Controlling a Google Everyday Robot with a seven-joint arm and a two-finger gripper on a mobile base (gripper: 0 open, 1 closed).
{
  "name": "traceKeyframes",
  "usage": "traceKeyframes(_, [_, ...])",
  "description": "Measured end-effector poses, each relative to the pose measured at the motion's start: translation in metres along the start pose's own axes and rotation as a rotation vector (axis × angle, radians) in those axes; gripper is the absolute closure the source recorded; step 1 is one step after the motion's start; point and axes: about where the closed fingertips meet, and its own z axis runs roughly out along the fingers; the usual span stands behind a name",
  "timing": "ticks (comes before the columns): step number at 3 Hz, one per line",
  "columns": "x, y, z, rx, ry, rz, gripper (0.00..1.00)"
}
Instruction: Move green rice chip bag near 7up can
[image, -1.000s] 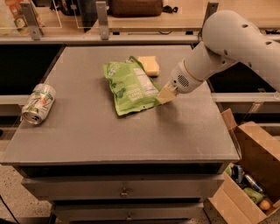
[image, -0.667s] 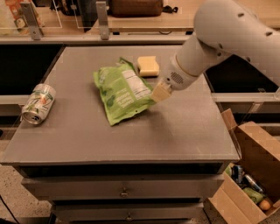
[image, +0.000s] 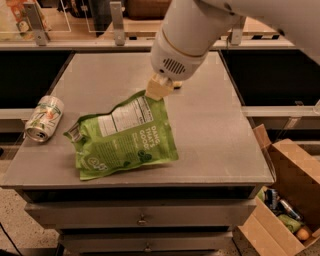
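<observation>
At the left edge of the frame I see the 7up can (image: 45, 118) lying on its side on the grey table (image: 215, 130), its shiny metal end turned toward the lower left, close to the table's left border. Just right of it, with a narrow strip of bare tabletop between, is the green rice chip bag (image: 125, 137). It fills the middle of the frame, label side up, with the white nutrition panel toward its upper part and white lettering running down the right half. Its lower edge lies near the table's front edge, and its upper right corner rises toward the tool.

The gripper (image: 159, 88) is above centre, its pale fingers pinched narrow on that upper corner of the bag. The fat white arm (image: 187, 37) comes down to it from the upper right. In the lower right corner, on the floor beside the table, an open cardboard box (image: 292, 165) holds cans and other small items.
</observation>
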Motion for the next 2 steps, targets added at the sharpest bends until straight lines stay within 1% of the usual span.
traceKeyframes(1, [-0.017,0.001,-0.015,0.029,0.026,-0.041,1.0])
traceKeyframes(2, [-0.032,0.0,-0.02,0.049,0.04,-0.061,1.0])
